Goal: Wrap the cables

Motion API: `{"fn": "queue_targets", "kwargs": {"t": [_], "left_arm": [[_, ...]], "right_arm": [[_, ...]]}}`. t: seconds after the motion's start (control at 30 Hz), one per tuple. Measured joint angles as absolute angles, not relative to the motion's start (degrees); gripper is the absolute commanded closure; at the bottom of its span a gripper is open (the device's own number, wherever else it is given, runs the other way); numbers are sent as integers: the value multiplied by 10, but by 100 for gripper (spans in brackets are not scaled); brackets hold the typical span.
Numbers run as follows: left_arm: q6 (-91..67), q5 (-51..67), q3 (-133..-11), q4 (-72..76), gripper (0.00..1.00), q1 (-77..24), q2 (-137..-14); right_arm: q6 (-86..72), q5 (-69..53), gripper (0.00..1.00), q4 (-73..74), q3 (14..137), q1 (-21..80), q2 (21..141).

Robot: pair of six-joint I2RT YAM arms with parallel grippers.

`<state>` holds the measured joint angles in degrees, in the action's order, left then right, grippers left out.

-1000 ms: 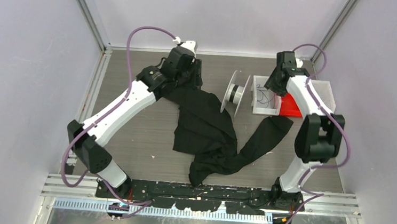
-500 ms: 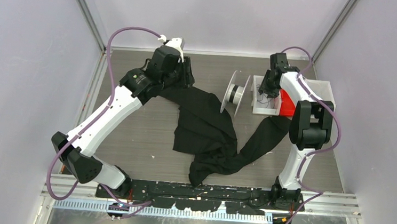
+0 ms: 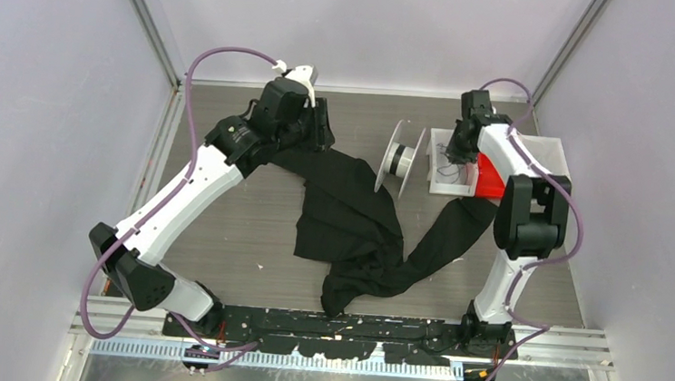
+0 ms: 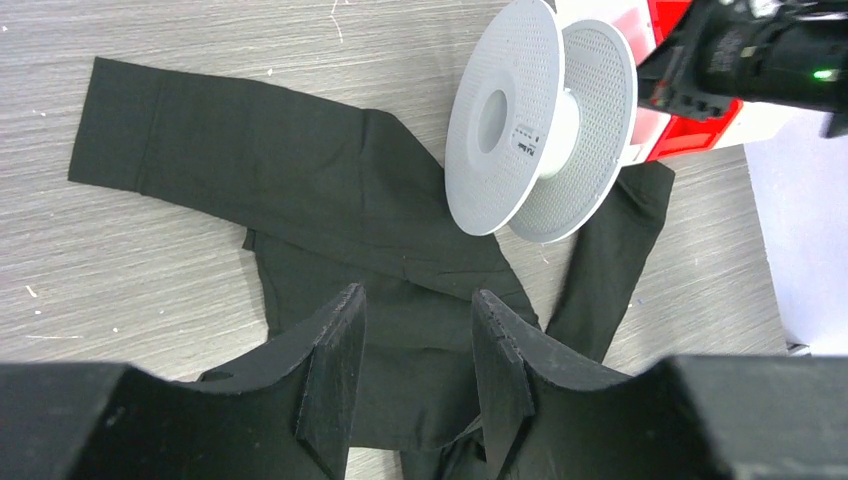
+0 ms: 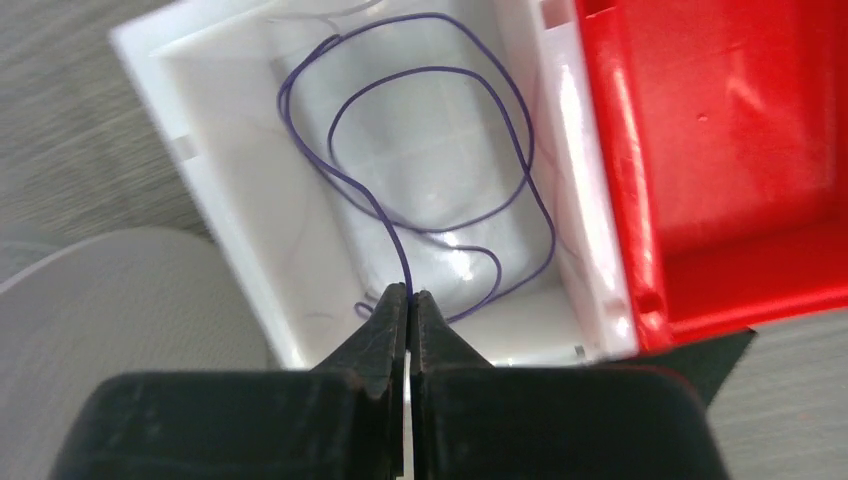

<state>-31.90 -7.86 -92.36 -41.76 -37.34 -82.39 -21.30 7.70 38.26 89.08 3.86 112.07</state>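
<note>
Black and narrow, the right tool (image 5: 409, 300) has its two tips pressed together on a thin purple cable (image 5: 386, 220), pinching it at the bottom centre of the right wrist view. From the tips the wire climbs toward the upper left, then swings round in two loose oval loops whose long axis runs bottom to top of that frame. All of it lies inside a glossy white plastic bin (image 5: 240, 240), and a shiny red bin (image 5: 720, 150) sits just beside the white bin's right wall. The left tool (image 4: 418, 300) stands partly apart with nothing between its matt black fingers, above a limp black cloth (image 4: 300, 170). At the upper right of the left wrist view, a white spool (image 4: 540, 120) with round perforated flanges stands on edge. A grey wood-grain counter (image 3: 249, 229) carries everything, closed in by pale lilac walls (image 3: 374, 30).
</note>
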Motion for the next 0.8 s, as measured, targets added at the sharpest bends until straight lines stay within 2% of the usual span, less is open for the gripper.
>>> {"fn": "queue_targets", "kwargs": {"t": [0.17,0.43,0.6,0.8], "left_arm": [[-309,-78,-951,-434,55,-371,-842],[-283,-36,-1023,-434,56,-358,-875],[-266,23,-1050,-427,56,-350,-887],[-255,136,-1129,-426,51,-340,-933]], "right_arm": [[-214,86,99,431,929,39,1034],[-194,67,99,491,1117,38,913],[-173,32,99,511,1184,37,858],[-168,-23,99,533,1244,37,847]]}}
